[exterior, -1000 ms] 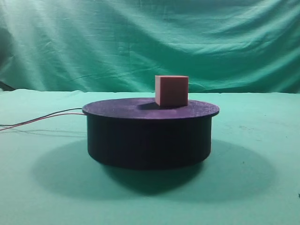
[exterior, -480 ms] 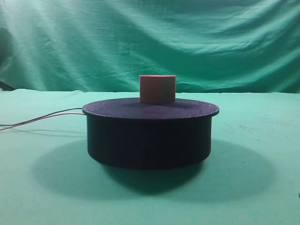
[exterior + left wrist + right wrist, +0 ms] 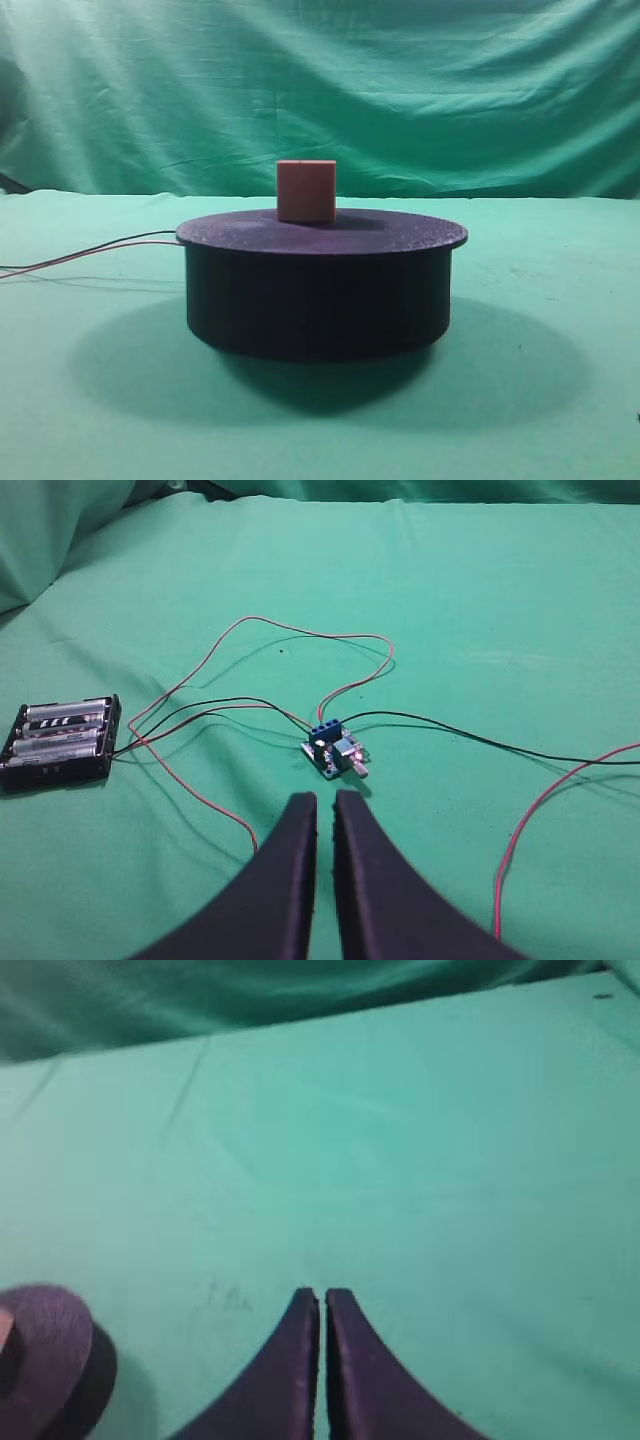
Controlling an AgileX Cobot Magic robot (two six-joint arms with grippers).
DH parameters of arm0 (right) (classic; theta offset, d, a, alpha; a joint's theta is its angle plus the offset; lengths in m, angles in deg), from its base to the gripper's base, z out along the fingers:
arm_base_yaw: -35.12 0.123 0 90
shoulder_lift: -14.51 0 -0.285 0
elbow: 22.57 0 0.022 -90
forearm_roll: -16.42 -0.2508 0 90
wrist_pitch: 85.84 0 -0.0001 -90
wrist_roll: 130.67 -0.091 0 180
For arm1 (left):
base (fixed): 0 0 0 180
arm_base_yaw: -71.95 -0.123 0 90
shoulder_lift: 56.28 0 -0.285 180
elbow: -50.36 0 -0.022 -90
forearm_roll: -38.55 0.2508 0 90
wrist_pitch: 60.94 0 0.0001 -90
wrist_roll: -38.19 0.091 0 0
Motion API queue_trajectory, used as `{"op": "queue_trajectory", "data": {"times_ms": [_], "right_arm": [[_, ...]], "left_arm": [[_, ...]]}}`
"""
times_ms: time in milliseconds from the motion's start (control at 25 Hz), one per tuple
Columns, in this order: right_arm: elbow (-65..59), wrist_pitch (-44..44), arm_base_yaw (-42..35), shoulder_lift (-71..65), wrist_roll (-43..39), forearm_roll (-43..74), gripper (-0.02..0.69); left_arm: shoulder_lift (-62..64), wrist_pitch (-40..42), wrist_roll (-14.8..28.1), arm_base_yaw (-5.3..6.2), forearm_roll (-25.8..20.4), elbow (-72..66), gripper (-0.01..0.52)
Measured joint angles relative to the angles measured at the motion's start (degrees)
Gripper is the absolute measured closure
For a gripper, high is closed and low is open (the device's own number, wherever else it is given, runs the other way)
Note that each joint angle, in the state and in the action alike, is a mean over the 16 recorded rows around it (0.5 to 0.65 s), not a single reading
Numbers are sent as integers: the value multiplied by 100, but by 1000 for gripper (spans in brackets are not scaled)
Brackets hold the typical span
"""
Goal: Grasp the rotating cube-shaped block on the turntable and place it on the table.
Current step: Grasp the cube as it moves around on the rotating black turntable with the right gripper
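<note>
The pinkish-orange cube-shaped block (image 3: 306, 190) stands on the black turntable (image 3: 320, 290), left of the disc's middle, in the exterior high view. The turntable rests on the green table (image 3: 540, 400). No gripper shows in that view. In the left wrist view my left gripper (image 3: 325, 802) hovers over green cloth, its black fingers almost together and holding nothing. In the right wrist view my right gripper (image 3: 322, 1298) is shut and holds nothing. The turntable's edge (image 3: 45, 1355) sits at that view's lower left, apart from the gripper.
Thin red and black wires (image 3: 90, 250) run left from the turntable. Below the left gripper lie a black battery holder (image 3: 62, 740), a small blue circuit board (image 3: 335, 752) and looping wires (image 3: 300, 630). A draped green backdrop (image 3: 320, 80) closes the rear.
The cube has ridden the turning disc from right of centre to left of centre, showing a different face. Neither gripper entered the exterior high view.
</note>
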Motion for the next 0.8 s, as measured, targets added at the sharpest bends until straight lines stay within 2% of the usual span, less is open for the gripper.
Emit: {"op": "queue_trajectory", "data": {"times_ms": [200,440,600,800], "right_arm": [[441,-340,782,-1123,856,-486,665],[1162,-368,1778,-2621,1133,-639,640],[1707,-314,2300,-3526,1187,-694,557],[2325,-345,2700,-4440,1268,-784,373]], "left_arm": [[0,0,0,0,0,0,514],[0,0,0,0,0,0,514],[0,0,0,0,0,0,514],[0,0,0,0,0,0,514]]}}
